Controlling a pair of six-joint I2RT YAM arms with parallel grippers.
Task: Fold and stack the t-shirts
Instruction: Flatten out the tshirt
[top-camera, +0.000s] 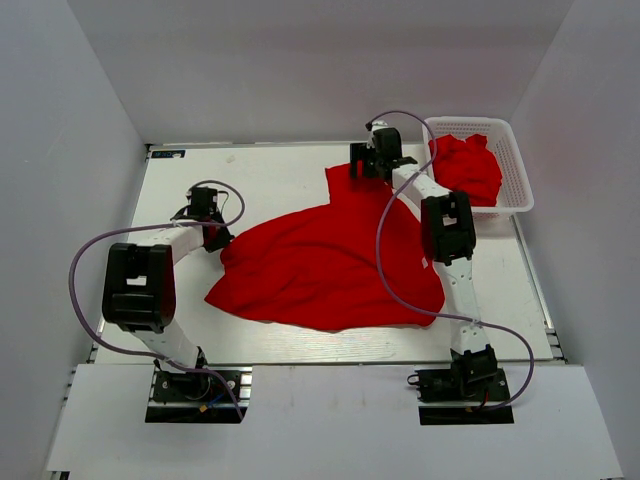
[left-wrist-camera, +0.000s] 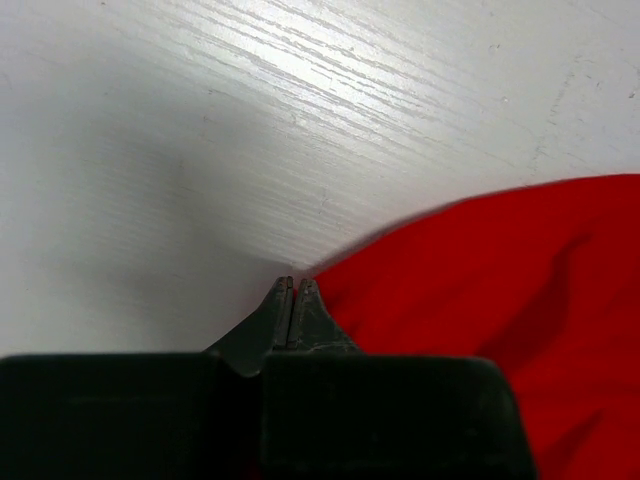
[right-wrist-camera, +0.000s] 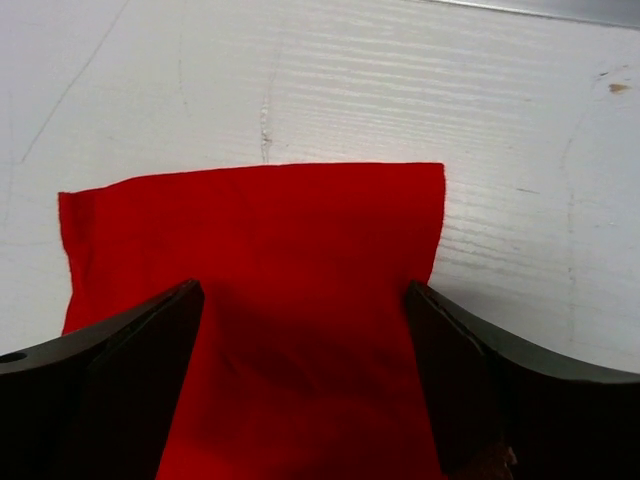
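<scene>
A bright red t-shirt (top-camera: 320, 262) lies spread and rumpled on the white table (top-camera: 250, 175). My left gripper (top-camera: 217, 240) is at the shirt's left edge. In the left wrist view the left gripper (left-wrist-camera: 292, 284) is shut, its tips pinching the red hem (left-wrist-camera: 470, 270), with a bit of cloth showing at them. My right gripper (top-camera: 360, 170) is over the shirt's far corner. In the right wrist view the right gripper (right-wrist-camera: 305, 295) is wide open, its fingers (right-wrist-camera: 150, 335) astride a flat rectangular flap of the shirt (right-wrist-camera: 260, 230). A second red t-shirt (top-camera: 468, 165) lies bunched in the basket.
A white lattice basket (top-camera: 510, 150) stands at the back right corner, close to the right arm's elbow. Grey walls enclose the table on three sides. Purple cables loop off both arms above the table.
</scene>
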